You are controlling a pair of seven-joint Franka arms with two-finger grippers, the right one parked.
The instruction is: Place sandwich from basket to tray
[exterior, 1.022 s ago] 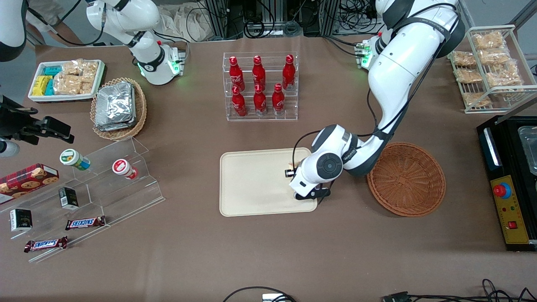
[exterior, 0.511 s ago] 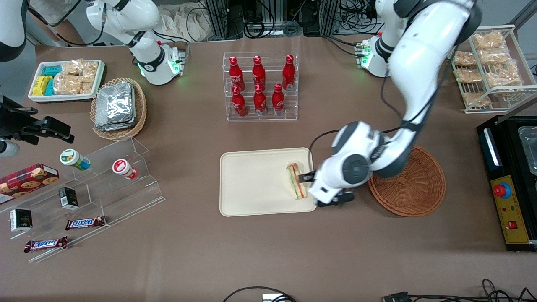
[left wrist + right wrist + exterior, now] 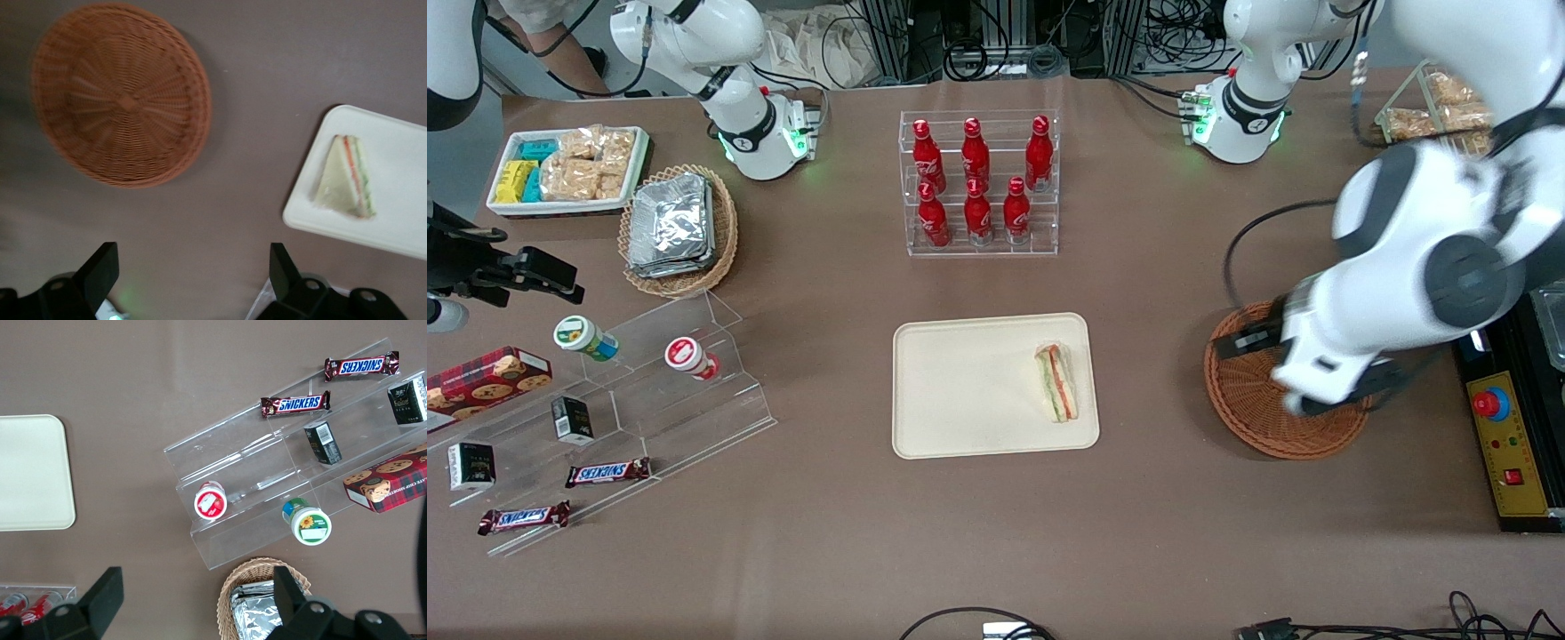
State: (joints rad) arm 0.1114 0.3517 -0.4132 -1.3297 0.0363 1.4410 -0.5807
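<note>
The sandwich (image 3: pixel 1056 383), a pale wedge with red and green filling, lies on the cream tray (image 3: pixel 960 391) near the tray's edge toward the basket. It also shows in the left wrist view (image 3: pixel 347 178) on the tray (image 3: pixel 400 193). The reddish-brown wicker basket (image 3: pixel 1249 409) holds nothing I can see; the wrist view shows its bare inside (image 3: pixel 120 93). My left gripper (image 3: pixel 1325 391) hangs raised above the basket, partly covering it, open and empty, its black fingers (image 3: pixel 100 270) wide apart.
A clear rack of red bottles (image 3: pixel 978 182) stands farther from the front camera than the tray. A black control box (image 3: pixel 1507 444) sits beside the basket at the working arm's end. Acrylic steps with snacks (image 3: pixel 623 391) and a tan foil-pack basket (image 3: pixel 679 229) lie toward the parked arm's end.
My gripper let go of the sandwich on the tray, then rose and swung away toward the working arm's end, now above the basket. The sandwich stays on the tray.
</note>
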